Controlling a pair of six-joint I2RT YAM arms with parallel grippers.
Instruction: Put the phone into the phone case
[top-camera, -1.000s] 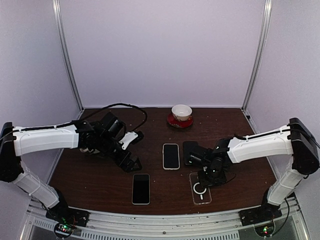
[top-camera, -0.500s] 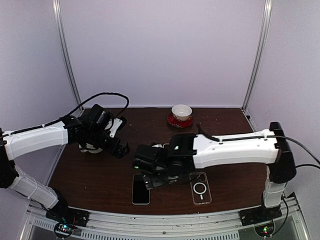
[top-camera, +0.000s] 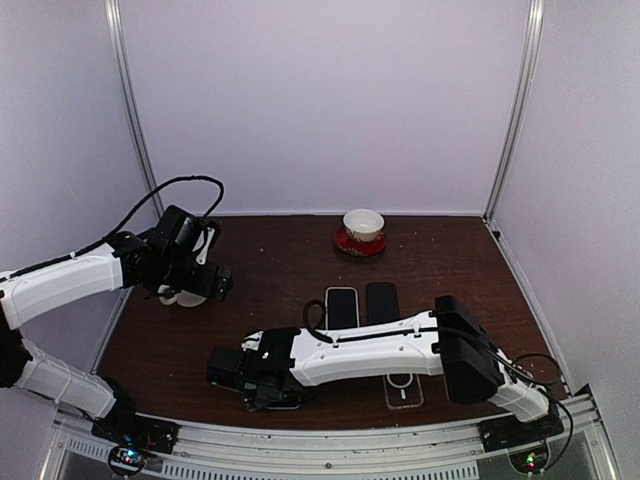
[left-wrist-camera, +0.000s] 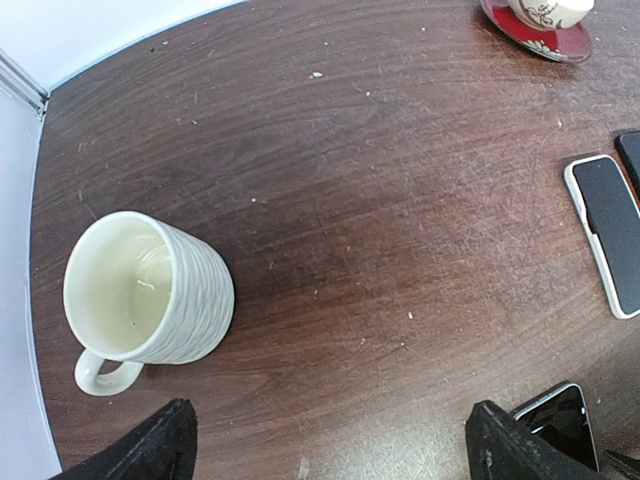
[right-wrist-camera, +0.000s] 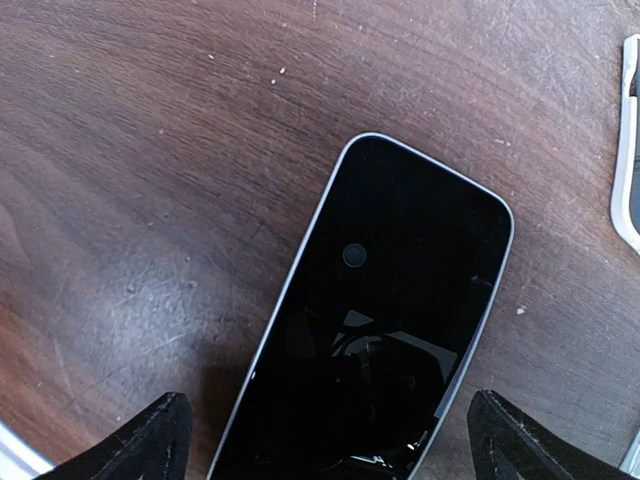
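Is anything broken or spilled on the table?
Nothing looks spilled or broken. The white mug stands upright and empty, the teacup sits on its red saucer, and the near phone lies flat with no crack showing. Only small pale specks dot the table.

Left tool (left-wrist-camera: 330, 452), right tool (right-wrist-camera: 326, 440): both agape.
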